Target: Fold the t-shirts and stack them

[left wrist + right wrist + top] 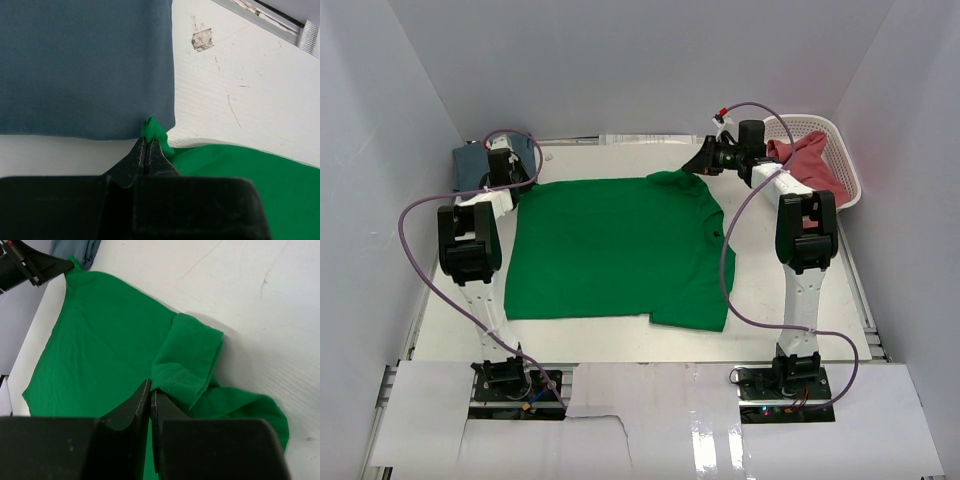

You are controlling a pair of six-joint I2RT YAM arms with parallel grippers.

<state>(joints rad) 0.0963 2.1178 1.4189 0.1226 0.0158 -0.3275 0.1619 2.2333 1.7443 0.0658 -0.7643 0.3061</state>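
Observation:
A bright green t-shirt lies spread across the middle of the table. My left gripper is shut on its far left corner, right beside the folded slate blue t-shirt at the back left. At the far right corner my right gripper is shut on the green sleeve, which is bunched and folded over there. The left gripper also shows in the right wrist view, at the shirt's other corner. A pinkish red t-shirt lies crumpled in the basket.
A white lattice basket stands at the back right corner. White walls close in the table on the left, back and right. A torn patch marks the table surface near the blue shirt.

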